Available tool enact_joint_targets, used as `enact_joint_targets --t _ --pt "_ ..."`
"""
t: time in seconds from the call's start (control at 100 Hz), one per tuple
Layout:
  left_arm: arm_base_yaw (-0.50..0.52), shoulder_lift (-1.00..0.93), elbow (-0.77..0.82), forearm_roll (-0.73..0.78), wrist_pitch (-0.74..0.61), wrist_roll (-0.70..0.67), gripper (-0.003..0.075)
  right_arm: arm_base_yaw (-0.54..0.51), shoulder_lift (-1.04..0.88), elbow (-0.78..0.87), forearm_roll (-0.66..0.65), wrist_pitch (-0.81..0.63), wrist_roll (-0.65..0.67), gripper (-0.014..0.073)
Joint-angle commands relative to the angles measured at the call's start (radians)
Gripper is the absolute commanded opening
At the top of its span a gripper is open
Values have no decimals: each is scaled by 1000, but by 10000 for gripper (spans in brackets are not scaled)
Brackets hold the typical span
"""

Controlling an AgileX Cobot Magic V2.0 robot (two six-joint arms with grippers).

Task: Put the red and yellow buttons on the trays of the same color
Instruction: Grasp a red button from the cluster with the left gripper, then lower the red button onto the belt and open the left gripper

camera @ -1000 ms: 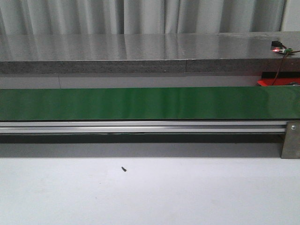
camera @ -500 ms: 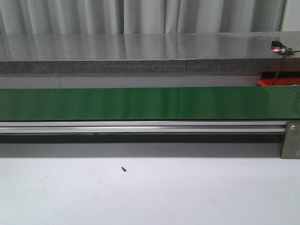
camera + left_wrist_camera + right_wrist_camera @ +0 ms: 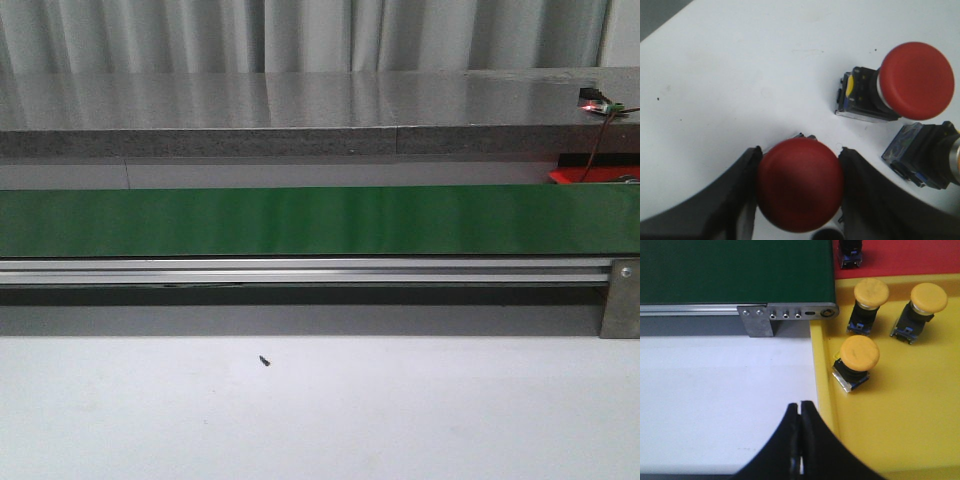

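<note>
The left gripper (image 3: 800, 185) clamps a round red plastic mushroom-head button (image 3: 800, 184) by its cap — presumably to carry it trayward. The right gripper (image 3: 800, 412) is closed and empty, beside the yellow plastic tray (image 3: 900, 410) — likely waiting.

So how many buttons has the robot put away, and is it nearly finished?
Three yellow buttons already sit in the yellow tray. The left gripper is clamped on a red button. Another red button waits on the white table, so not finished.

Even, bright light; glare on grey counter (image 3: 300, 100); close wrist views soft.
</note>
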Motion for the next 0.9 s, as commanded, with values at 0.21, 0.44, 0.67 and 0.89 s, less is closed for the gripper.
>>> enact_joint_targets --t 0.21,0.44,0.67,0.89 --pt "2 -97 -35 -15 -4 0 146 3 2 -26 -9 -58 -3 -67" --pt "2 -236 -35 -15 71 51 146 3 2 -26 -9 -58 -3 -67" --pt "-53 -367 -20 -16 112 75 145 3 2 -26 -9 -58 -3 -67" --pt "-153 -404 50 -21 120 75 146 3 2 -26 -9 -58 -3 -67"
